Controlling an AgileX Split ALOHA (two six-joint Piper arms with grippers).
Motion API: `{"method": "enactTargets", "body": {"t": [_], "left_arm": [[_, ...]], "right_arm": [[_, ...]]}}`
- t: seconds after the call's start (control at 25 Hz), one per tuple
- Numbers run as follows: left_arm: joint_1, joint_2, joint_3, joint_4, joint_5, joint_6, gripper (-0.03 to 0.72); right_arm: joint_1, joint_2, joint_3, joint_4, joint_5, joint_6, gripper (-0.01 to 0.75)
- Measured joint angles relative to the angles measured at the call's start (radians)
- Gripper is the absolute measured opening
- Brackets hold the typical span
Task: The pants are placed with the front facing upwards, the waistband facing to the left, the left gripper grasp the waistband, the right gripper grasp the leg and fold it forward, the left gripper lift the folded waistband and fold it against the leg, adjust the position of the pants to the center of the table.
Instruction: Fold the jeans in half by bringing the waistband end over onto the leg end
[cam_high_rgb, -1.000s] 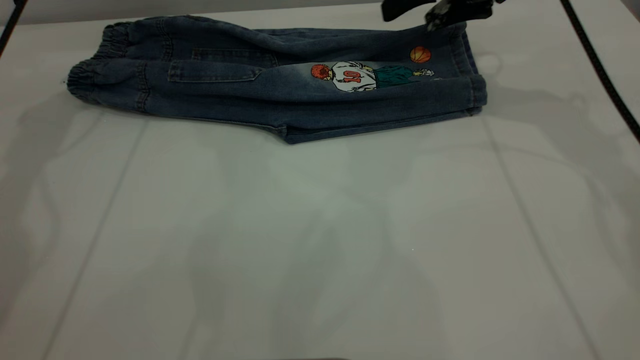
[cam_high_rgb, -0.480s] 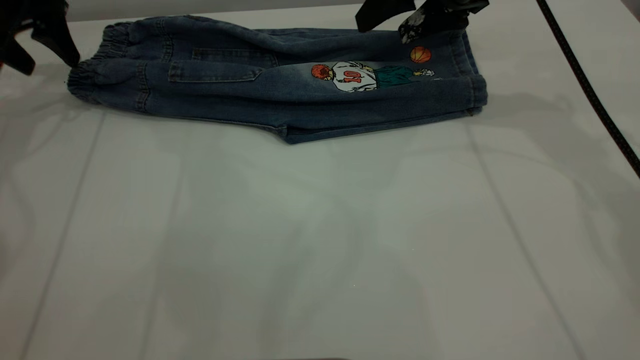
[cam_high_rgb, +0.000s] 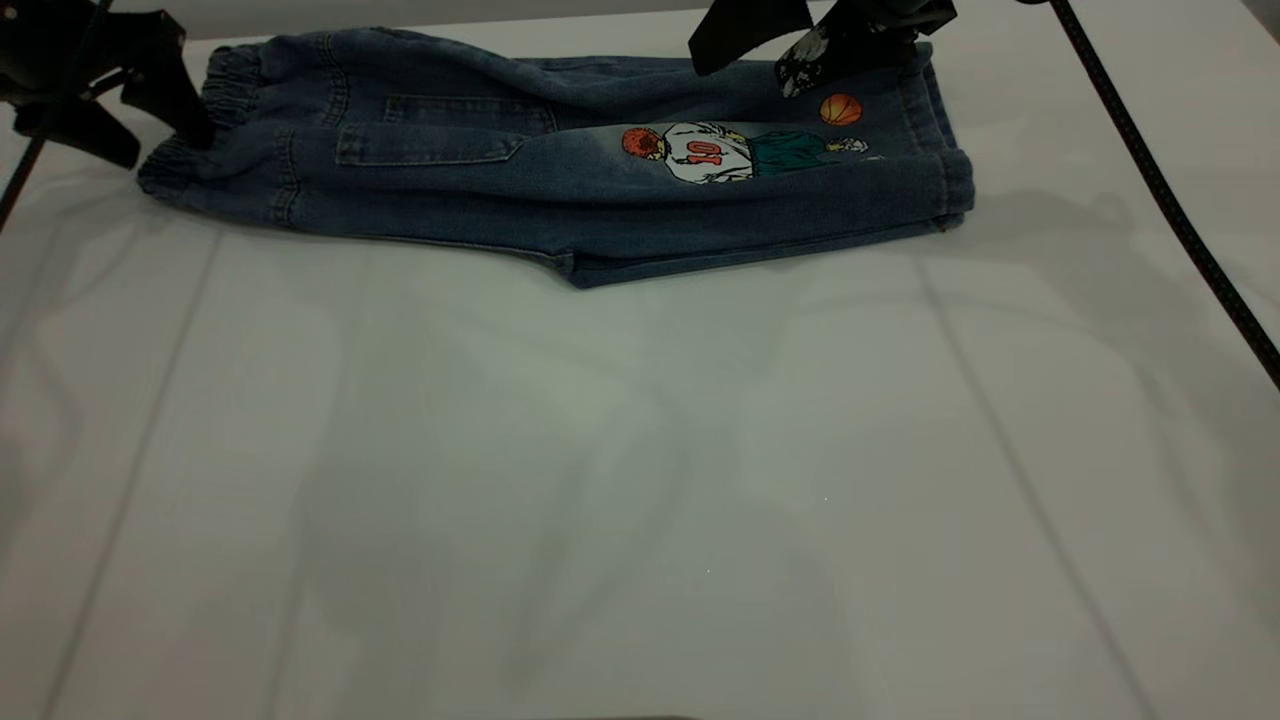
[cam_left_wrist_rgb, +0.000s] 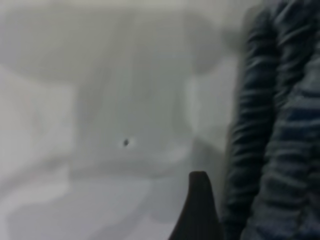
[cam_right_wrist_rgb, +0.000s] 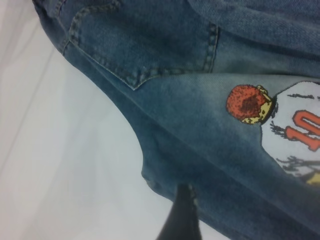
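The left gripper, out of sight a second ago, now sits at the upper left of the frame with its fingers spread at the gathered waistband. The right gripper, fingers apart, stands further left along the top edge over the pants.

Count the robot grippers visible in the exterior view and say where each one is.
2. The left gripper is at the elastic waistband end of the pants, at the table's far left. The right gripper hovers over the pants' far edge near the orange basketball print.
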Motion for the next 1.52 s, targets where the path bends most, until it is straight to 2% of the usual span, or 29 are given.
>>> {"method": "enactTargets", "body": {"t": [0.28, 0.48, 0.6, 0.68, 0.76, 0.88, 0.96, 1.08, 1.24, 1.52], "left_arm": [[-0.001, 0.013, -0.01, -0.024, -0.028, 0.017, 0.528], [-0.001, 0.057, -0.012, -0.096, -0.045, 0.036, 0.527], [-0.001, 0.06, -0.013, -0.105, -0.048, 0.04, 0.506], [-0.001, 0.061, -0.013, -0.11, -0.05, 0.039, 0.46], [-0.001, 0.062, -0.013, -0.117, -0.048, 0.039, 0.373], [-0.001, 0.062, -0.02, -0.118, -0.052, 0.039, 0.152], [-0.001, 0.062, -0.021, -0.117, -0.054, 0.039, 0.062], [-0.001, 0.061, -0.038, -0.11, -0.041, 0.039, 0.04], [-0.002, 0.038, -0.081, -0.095, 0.008, 0.042, 0.039], [-0.024, -0.082, -0.138, -0.088, 0.089, 0.069, 0.039]], "right_arm": [[0.0, 0.0, 0.0, 0.002, 0.002, 0.0, 0.561], [0.0, 0.0, 0.0, 0.002, 0.004, 0.0, 0.561], [0.0, 0.0, 0.0, 0.002, 0.006, 0.0, 0.561], [0.0, 0.0, 0.0, 0.002, 0.007, 0.0, 0.561], [0.0, 0.0, 0.0, 0.002, 0.007, 0.0, 0.561], [0.0, 0.0, 0.0, 0.002, 0.007, 0.0, 0.561], [0.0, 0.0, -0.01, 0.003, 0.015, 0.0, 0.561], [0.01, 0.0, -0.059, 0.002, 0.035, 0.0, 0.561], [0.062, 0.0, -0.126, 0.002, 0.012, -0.004, 0.561], [0.184, 0.0, -0.138, 0.009, -0.239, -0.032, 0.561]]}}
